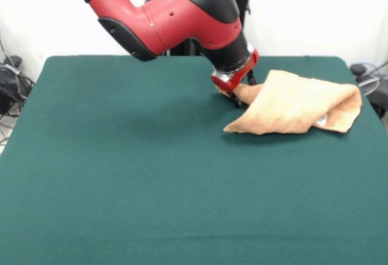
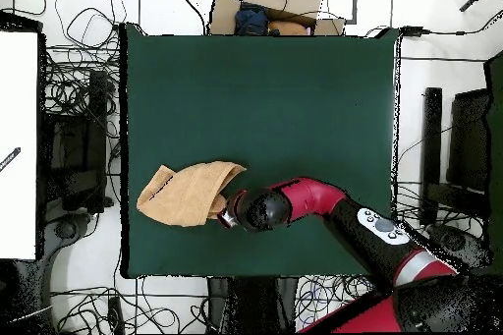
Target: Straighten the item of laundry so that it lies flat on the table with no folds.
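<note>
only the folded towel [image 1: 297, 104] interrupts the table [image 1: 121, 174], otherwise open all round.

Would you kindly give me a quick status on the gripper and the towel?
Gripper low at towel's edge, grip unclear. Peach towel bunched, folded over, not flat. Green table otherwise unobstructed.

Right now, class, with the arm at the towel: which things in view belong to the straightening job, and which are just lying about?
Belongs to the job:
- towel, folded over itself
- table, under it
- gripper, at the towel's edge

Just lying about:
- cables on the floor beside the table
- cardboard box beyond the table's edge
</note>
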Robot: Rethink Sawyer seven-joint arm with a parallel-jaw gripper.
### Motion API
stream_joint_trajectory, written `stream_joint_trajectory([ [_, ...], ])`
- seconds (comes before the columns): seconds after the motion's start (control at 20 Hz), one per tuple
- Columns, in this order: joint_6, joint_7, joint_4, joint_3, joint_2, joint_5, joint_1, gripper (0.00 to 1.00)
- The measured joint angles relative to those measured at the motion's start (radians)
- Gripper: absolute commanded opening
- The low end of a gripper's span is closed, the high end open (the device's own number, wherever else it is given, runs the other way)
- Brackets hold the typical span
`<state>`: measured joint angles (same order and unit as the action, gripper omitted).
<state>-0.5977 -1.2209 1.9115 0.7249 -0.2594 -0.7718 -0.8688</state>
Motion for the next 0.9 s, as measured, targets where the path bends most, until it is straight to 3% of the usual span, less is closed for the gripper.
stream_joint_trajectory([
  [0.9,0.006,0.0,0.005,-0.001,-0.009,-0.014,0.009,1.0],
])
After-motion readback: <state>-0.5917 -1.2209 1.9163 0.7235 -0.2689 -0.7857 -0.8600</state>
